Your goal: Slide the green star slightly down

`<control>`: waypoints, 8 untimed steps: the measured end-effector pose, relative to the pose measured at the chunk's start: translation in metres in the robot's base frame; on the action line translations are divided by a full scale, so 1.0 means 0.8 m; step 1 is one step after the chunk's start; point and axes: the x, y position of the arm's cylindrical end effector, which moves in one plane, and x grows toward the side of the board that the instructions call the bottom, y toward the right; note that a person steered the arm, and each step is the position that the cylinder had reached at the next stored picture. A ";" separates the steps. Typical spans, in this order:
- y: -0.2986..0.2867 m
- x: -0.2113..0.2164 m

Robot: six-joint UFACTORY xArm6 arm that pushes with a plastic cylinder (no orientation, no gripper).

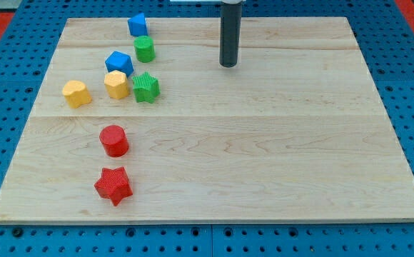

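Where the wooden board (264, 164) meets the view's bottom edge, nothing but bare pale planks over the blue pegboard (21, 235). Nearest on the left, a red star (113, 185), and just above it, apart, a red cylinder (113, 140). Farther up, a row of three: a yellow block (76, 93) of rounded, unclear shape at the left, then a yellow hexagon-like block (116, 84), then the green star (146, 87) just beside it on the right, touching or nearly so; cannot tell which. Directly above the yellow hexagon-like block, a blue block (119, 63), close against it. Above the green star and apart from it, a green cylinder (144, 49). Farthest of the blocks, a blue block with a pointed top (138, 24), just above the green cylinder. Over toward the view's top centre, the dark rod standing upright, with my tip (228, 65) on the board, well apart from the green star and to its upper right, touching no block. No jaws on this rod, so nothing gripped or let go.
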 end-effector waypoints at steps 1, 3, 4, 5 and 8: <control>-0.049 0.003; -0.114 0.020; -0.134 0.036; -0.154 0.052; -0.197 0.126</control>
